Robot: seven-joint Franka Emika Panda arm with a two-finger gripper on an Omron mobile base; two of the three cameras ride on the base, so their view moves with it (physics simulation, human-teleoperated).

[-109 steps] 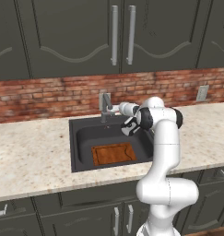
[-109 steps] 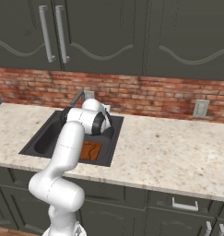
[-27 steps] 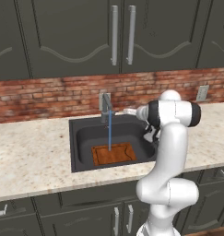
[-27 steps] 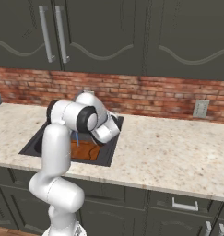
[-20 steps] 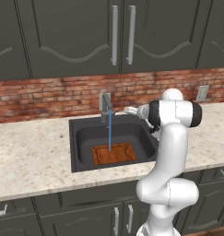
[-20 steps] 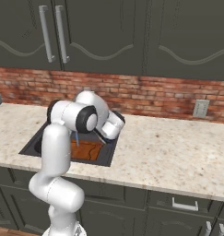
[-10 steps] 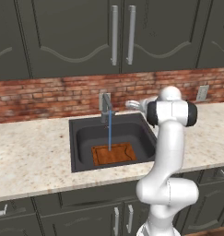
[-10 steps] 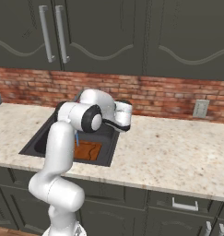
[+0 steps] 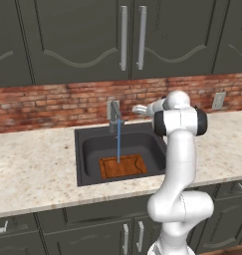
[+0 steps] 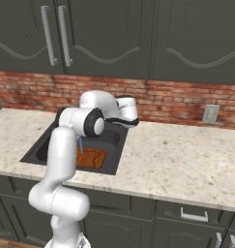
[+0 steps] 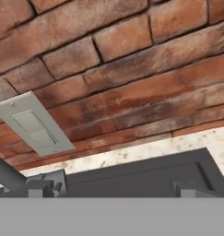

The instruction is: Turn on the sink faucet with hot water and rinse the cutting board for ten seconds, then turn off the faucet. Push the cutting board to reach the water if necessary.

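Water (image 9: 118, 139) runs in a thin blue line from the sink faucet (image 9: 113, 112), which stands at the back rim of the sink (image 9: 85, 164), and it lands on the cutting board (image 9: 123, 166). Taking the faucet as the landmark and reading the left base view from left to right: the speckled stone counter (image 9: 33, 169) lies to its left, the dark basin opens directly in front of and below it, and the board rests flat on the basin floor just below the spout, with the stream striking near its back edge. To the faucet's right the gripper (image 9: 139, 109) hovers at about the faucet's height, near it but apart from it, jaws spread wide and holding nothing. Further right, a wall outlet (image 9: 218, 100) sits on the brick backsplash (image 9: 53, 102).

The board looks stiff, flat and fairly light; wet, it would likely slide easily on the smooth basin floor. A nudge against one of its long edges should shift it, rather than a pinch. Since the stream already meets the wood, a push seems unnecessary. The faucet is rigid metal, so turning it off calls for contact with its handle, which is too small here to make out.
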